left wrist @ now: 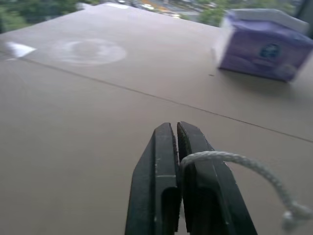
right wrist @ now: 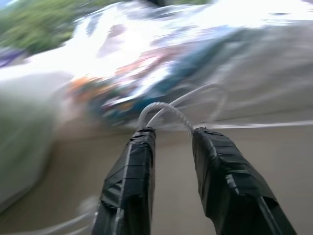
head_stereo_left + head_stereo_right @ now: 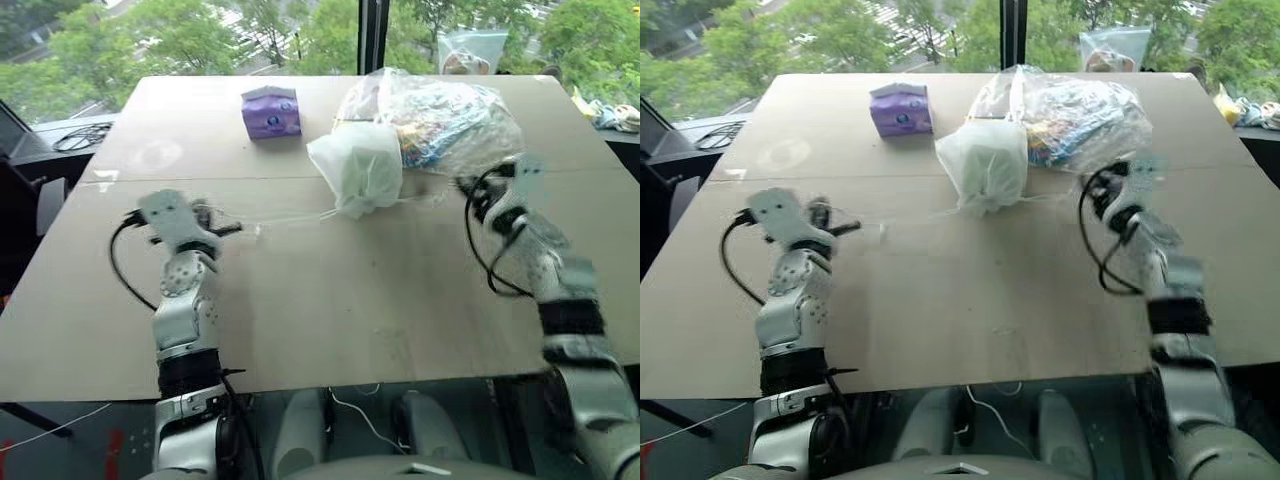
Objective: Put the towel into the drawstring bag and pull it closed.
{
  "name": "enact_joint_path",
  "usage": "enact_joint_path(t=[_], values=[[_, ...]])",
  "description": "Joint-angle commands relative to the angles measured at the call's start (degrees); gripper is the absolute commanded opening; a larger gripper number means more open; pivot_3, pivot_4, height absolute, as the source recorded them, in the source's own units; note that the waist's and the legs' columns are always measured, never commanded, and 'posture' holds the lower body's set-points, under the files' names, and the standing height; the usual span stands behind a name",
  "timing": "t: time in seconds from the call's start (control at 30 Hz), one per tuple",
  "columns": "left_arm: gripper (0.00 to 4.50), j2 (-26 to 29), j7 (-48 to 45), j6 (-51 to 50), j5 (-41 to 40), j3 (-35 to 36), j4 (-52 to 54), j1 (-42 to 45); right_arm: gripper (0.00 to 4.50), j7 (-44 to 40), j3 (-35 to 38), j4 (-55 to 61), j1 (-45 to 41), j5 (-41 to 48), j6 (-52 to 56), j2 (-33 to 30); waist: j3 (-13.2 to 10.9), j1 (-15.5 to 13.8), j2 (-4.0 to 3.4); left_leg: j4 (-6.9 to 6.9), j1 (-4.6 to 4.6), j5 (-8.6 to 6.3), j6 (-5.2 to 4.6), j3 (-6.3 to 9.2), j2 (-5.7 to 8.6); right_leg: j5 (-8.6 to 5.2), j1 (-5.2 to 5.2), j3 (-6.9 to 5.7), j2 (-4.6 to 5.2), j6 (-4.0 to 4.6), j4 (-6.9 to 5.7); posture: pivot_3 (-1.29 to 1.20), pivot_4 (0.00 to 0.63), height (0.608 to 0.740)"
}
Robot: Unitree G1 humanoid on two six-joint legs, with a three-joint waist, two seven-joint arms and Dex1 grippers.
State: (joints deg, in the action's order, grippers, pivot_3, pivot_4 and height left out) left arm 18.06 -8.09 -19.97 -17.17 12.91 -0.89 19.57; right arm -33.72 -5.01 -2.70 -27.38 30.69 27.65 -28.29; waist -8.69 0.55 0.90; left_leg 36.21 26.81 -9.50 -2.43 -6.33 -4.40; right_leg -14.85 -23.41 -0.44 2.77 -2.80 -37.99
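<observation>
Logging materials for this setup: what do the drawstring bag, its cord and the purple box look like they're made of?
The drawstring bag: thin white translucent fabric, matte, softly crumpled; a pale shape shows through. Its cord: white twisted string, fibrous, knotted at the end. The purple box: probably printed cardboard, with flat faces and crisp edges.

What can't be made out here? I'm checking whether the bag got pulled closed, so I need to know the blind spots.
- Towel: no clear sight of it; the drawstring bag is cloudy fabric, only a greenish tint shows through.
- Bag mouth: too small in the head views to tell if fully cinched.
- Right tool: the cord loops at its fingers, but motion blur hides any grip.
- Clear plastic bag: its contents are a colourful jumble.
</observation>
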Motion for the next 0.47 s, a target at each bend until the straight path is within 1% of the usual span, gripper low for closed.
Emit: enact_joint_path(t=[0.03,0.07,0.1,0.13,0.2,0.27,0.37,0.47], values=[[1.85,5.9,-15.6,-3.7,-4.1,-5.2,6.6,-4.1,3.34,-7.2,-1.7,1.9,4.5,-3.0,1.7,-5.6,0.0,0.2,0.02,0.00,0.00,0.00,0.00,0.00,0.01,0.00,0.01,0.01,0.01,0.00,0.01,0.00,0.150,0.740],[2.35,8.4,-19.2,-5.4,-5.6,-5.4,8.4,-6.2,3.87,-9.5,-2.7,1.4,6.0,-5.2,-0.2,-8.1,0.0,0.3,0.01,0.03,0.00,0.00,0.00,0.01,0.03,0.01,-0.01,0.02,0.06,0.00,0.00,0.00,0.150,0.740],[2.82,10.1,-21.5,-6.7,-6.6,-5.4,9.8,-7.6,3.93,-11.2,-3.3,1.2,7.0,-6.9,-1.5,-9.8,0.0,0.4,-0.02,0.03,-0.01,0.00,-0.01,0.01,0.05,0.01,-0.06,0.11,0.10,0.00,0.00,0.00,0.150,0.740],[3.33,12.2,-24.5,-8.8,-9.4,-4.5,12.3,-9.7,3.93,-12.2,-3.6,0.3,8.3,-8.8,-3.2,-11.7,0.0,0.6,-0.03,0.03,-0.06,0.00,-0.01,0.01,0.05,0.00,-0.07,0.19,0.14,0.02,-0.01,0.00,0.150,0.740],[3.33,16.0,-28.4,-11.1,-12.1,-3.2,15.7,-13.2,3.93,-11.7,-2.0,-2.0,9.8,-11.0,-7.7,-12.8,0.0,0.5,0.04,0.03,-0.24,-0.04,0.06,0.06,-0.01,-0.10,-0.04,0.22,0.13,0.25,-0.04,0.00,0.150,0.740],[3.33,19.0,-30.4,-11.6,-11.4,-3.3,17.3,-16.1,3.93,-11.7,0.4,-4.0,10.7,-11.7,-12.2,-12.1,0.0,0.5,0.07,0.03,-0.32,-0.15,0.24,0.08,-0.17,-0.09,-0.01,0.20,0.17,0.29,-0.02,0.00,0.150,0.740],[3.33,19.8,-31.0,-11.8,-11.6,-2.9,18.4,-18.4,3.93,-12.9,3.8,-4.8,11.8,-10.5,-18.0,-9.9,0.0,0.2,0.04,0.02,-0.34,-0.15,0.25,0.03,-0.16,-0.09,-0.02,0.22,0.30,0.30,-0.03,0.00,0.150,0.740],[3.33,19.5,-30.9,-10.0,-10.0,-3.7,19.0,-19.2,3.93,-13.9,5.2,-5.0,12.5,-10.3,-19.9,-8.7,0.0,0.2,0.04,0.02,-0.33,-0.15,0.24,-0.06,-0.15,-0.10,-0.02,0.28,0.32,0.29,0.00,0.00,0.150,0.740]])
